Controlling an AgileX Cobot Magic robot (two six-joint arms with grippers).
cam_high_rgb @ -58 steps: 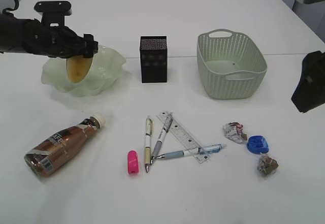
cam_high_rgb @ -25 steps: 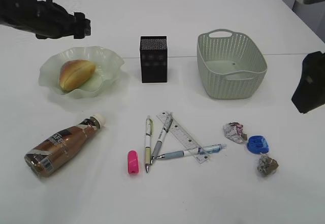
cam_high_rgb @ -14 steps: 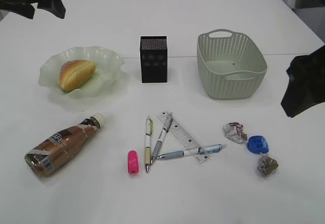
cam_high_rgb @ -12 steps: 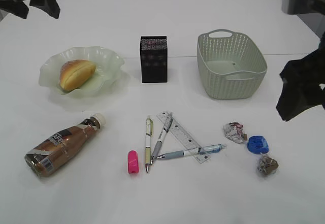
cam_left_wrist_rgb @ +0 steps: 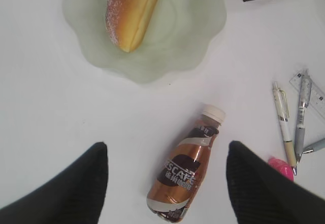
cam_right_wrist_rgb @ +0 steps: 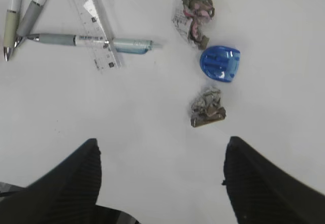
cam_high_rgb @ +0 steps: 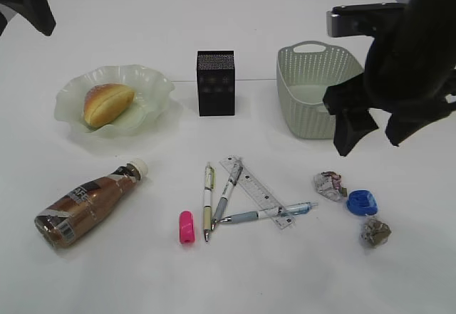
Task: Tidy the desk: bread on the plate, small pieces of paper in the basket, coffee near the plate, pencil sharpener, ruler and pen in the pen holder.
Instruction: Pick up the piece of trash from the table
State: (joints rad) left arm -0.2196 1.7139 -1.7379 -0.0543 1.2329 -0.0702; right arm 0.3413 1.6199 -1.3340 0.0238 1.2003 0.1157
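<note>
While oblong golden bread (cam_high_rgb: 107,104) sits in ruffled pale-green plate (cam_high_rgb: 157,86) (frame left), both grippers (cam_left_wrist_rgb: 165,183) (cam_right_wrist_rgb: 160,181) hover spread apart, empty

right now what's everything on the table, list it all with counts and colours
bread: 1, golden-orange, lying in the plate
plate: 1, pale green, ruffled rim, far left
pen holder: 1, black, upright, far middle
basket: 1, sage green, far right, partly behind the right arm
coffee: 1, brown bottle with white cap, lying near left
pens: 3, white and grey barrels, near middle
ruler: 1, clear, lying among the pens
pink pencil sharpener: 1, left of the pens
paper scraps: 2, crumpled, near right
blue pencil sharpener: 1, between the scraps
left gripper: black, open, above the coffee
right gripper: black, open, above the scraps
</note>
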